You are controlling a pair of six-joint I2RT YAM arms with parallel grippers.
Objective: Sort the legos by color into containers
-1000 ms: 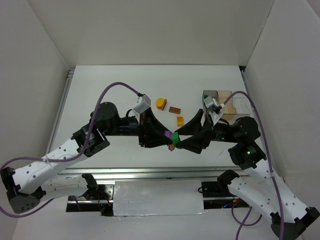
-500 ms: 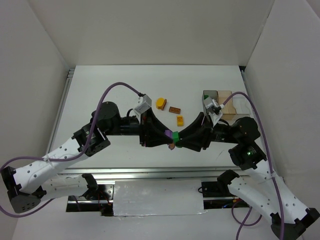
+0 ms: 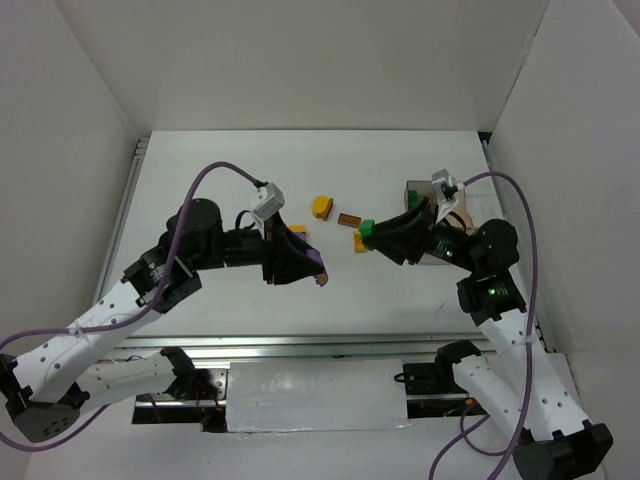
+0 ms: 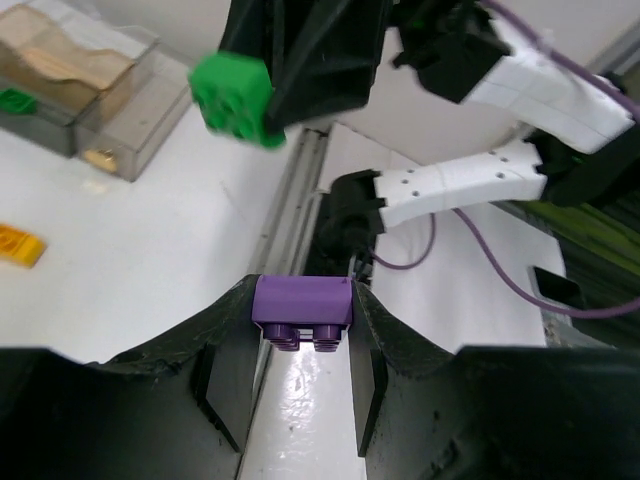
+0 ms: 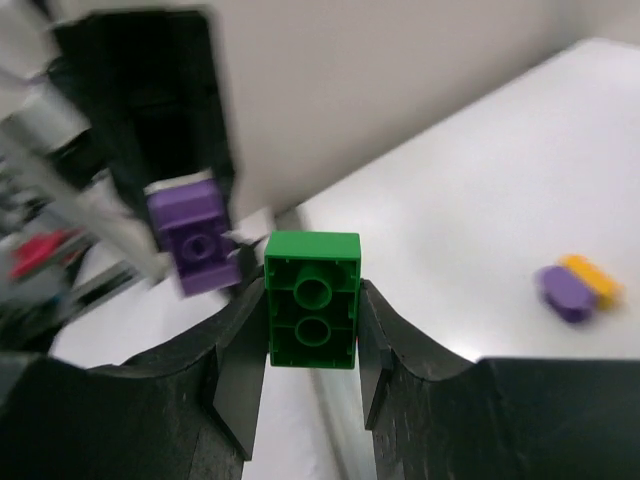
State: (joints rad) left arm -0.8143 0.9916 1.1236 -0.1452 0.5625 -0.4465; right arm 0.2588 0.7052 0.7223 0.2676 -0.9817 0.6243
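Top external: white matte table point(image 3: 200, 180). The left gripper point(image 3: 319, 272) pinches a purple brick point(image 3: 317, 265). The right gripper point(image 3: 370, 232) pinches a green brick point(image 3: 367, 228); both bricks are glossy, hard-edged plastic. The green brick sits near the left end of the tray point(image 3: 452, 196), which has clear and smoky walls and one tan compartment. Loose on the table: a rounded yellow-orange piece point(image 3: 321, 206), a flat brown-orange brick point(image 3: 349, 220), and a small yellow brick point(image 3: 359, 241) just beside the green one. Half a second ago the grippers met tip to tip nearer the front edge, purple and green pressed together. They are now well apart, the right one drawn back toward the tray.

Left wrist: black fingers point(image 4: 228, 350) press the purple brick's two sides, its studs on the lower face. The green brick hangs upper left in the other gripper, slightly blurred. A small green piece point(image 4: 14, 100) shows inside a smoky compartment.

Right wrist: the green brick is rectangular with two round marks on the facing side, clamped along its long sides. The purple brick is a blur beyond it, to the left. A purple rounded piece point(image 5: 563, 291) touches a yellow-orange one point(image 5: 594, 281) on the table.
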